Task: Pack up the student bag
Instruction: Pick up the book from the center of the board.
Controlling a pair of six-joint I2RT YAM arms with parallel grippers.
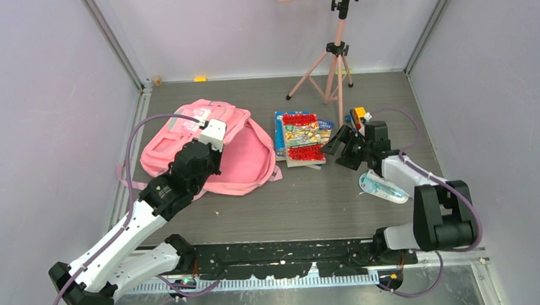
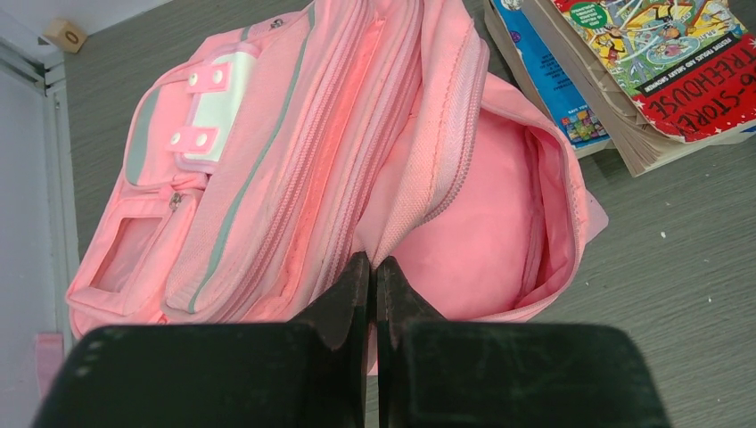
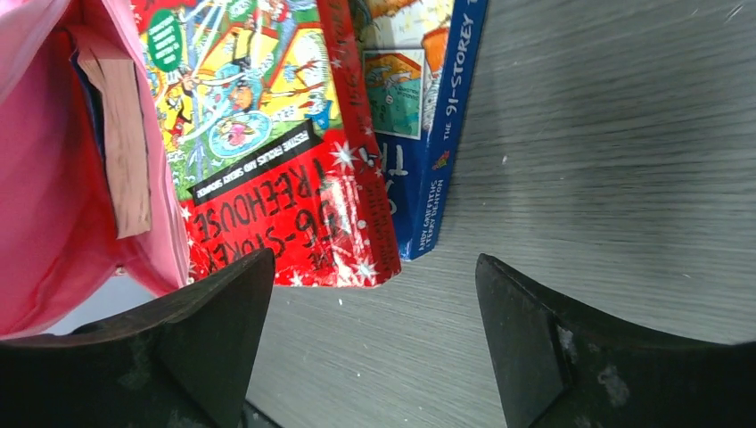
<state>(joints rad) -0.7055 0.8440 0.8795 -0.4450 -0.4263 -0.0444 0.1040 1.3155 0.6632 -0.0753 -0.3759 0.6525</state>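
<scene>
Grey wood-grain laminate makes up the tabletop point(image 1: 310, 205) in front of you, matt and lightly scuffed. Pale lilac walls point(image 1: 42, 99) box it in on the left, far and right sides, and they meet at slim metal posts point(image 1: 114, 42).

A small wooden cube point(image 1: 158, 80) sits in the far left corner, against the wall's foot.

Just right of it, on the left half of the table, the student bag point(image 1: 240, 157) lies flat. It is soft, slumped pink fabric with ribbed zip tracks, pale grey trim and a stiff white patch. Its main compartment gapes toward the right and shows a smooth pink lining.

Your left gripper point(image 2: 373, 263) is over the bag. Its black jaws are pressed together on the zip edge of that opening, and the fabric strip runs straight into the tips.

Right of the bag and close beside it, three paperbacks are stacked flat. A glossy red book point(image 1: 301, 139) with busy cartoon art is on top, and two blue books poke out from under it on the left, far and right sides.

Behind the books, at the far wall, a thin-legged pink tripod point(image 1: 332, 69) stands upright.

Your right gripper point(image 3: 374, 267) hovers low at the books' right side. Its jaws are spread wide with only bare table between them, and the corner of the red book is just ahead of them.

Near the right arm, a clear pouch point(image 1: 384, 187) with rounded ends lies flat on the table.
</scene>
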